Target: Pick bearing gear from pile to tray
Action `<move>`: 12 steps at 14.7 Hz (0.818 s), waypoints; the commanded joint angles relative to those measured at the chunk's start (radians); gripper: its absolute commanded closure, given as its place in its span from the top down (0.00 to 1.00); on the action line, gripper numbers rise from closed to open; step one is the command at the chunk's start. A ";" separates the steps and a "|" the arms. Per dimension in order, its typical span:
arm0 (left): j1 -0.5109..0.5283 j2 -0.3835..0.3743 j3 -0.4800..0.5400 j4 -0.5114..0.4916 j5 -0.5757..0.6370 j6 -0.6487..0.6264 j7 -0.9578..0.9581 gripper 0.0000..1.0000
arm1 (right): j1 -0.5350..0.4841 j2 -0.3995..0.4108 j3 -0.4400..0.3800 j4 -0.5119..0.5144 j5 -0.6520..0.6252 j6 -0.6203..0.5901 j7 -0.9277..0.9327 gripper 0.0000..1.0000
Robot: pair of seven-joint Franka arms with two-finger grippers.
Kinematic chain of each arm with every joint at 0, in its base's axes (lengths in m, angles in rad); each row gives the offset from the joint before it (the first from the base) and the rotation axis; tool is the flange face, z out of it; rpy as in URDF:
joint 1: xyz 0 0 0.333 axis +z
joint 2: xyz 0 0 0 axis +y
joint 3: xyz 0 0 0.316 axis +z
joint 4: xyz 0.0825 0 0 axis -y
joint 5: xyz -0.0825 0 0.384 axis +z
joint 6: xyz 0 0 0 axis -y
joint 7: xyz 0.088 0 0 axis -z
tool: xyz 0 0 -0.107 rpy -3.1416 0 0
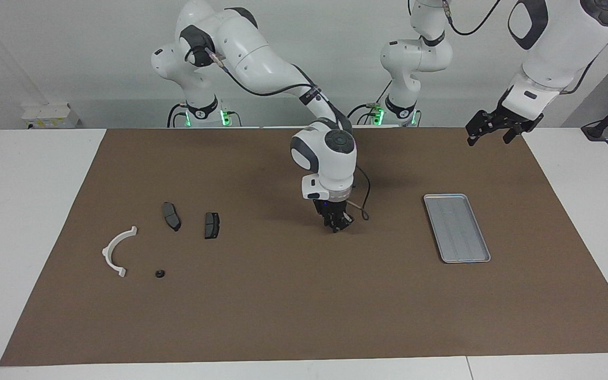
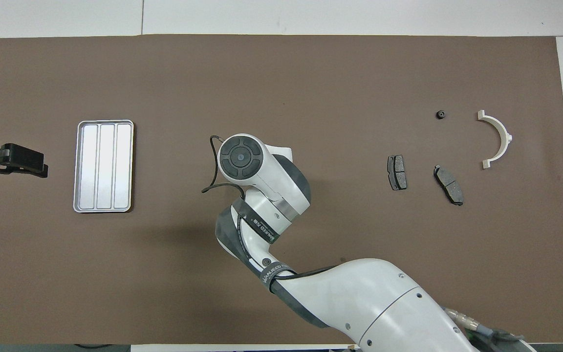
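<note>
My right fingers [image 1: 337, 228] point straight down, low over bare brown mat [image 1: 293, 306] mid-worktop, about a third open; whether a small part sits between them I cannot tell. In the facing view the tray [image 1: 456, 227] lies at three o'clock from them, well apart. The pile lies at nine o'clock: two brake pads [image 1: 211, 225], a white half-ring bracket [image 1: 115, 250] and one tiny black round piece [image 1: 160, 274], all apart from each other. My left fingers [image 1: 488, 130] wait spread wide, raised over the mat's corner at one o'clock of the tray.
</note>
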 commanded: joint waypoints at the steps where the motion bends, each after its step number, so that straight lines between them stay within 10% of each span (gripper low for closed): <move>1: 0.014 -0.033 0.010 -0.028 -0.013 0.016 -0.009 1.00 | -0.009 -0.019 0.006 -0.055 -0.028 0.032 0.007 0.00; 2: 0.014 -0.042 0.010 -0.030 -0.013 0.014 -0.011 1.00 | -0.013 -0.021 0.006 -0.052 -0.026 0.024 0.007 0.00; 3: 0.014 -0.041 0.010 -0.030 -0.011 0.016 -0.011 1.00 | -0.018 -0.023 0.006 -0.050 -0.026 0.017 0.007 0.22; 4: 0.011 -0.042 0.009 -0.032 -0.011 0.014 -0.014 1.00 | -0.023 -0.027 0.003 -0.043 -0.026 -0.003 0.007 0.75; 5: 0.009 -0.045 0.009 -0.039 -0.011 0.010 -0.013 1.00 | -0.024 -0.027 -0.001 -0.028 -0.029 -0.043 0.001 1.00; 12: -0.062 -0.087 -0.028 -0.181 -0.010 0.152 -0.104 1.00 | -0.240 -0.130 0.006 0.100 0.000 -0.349 -0.457 1.00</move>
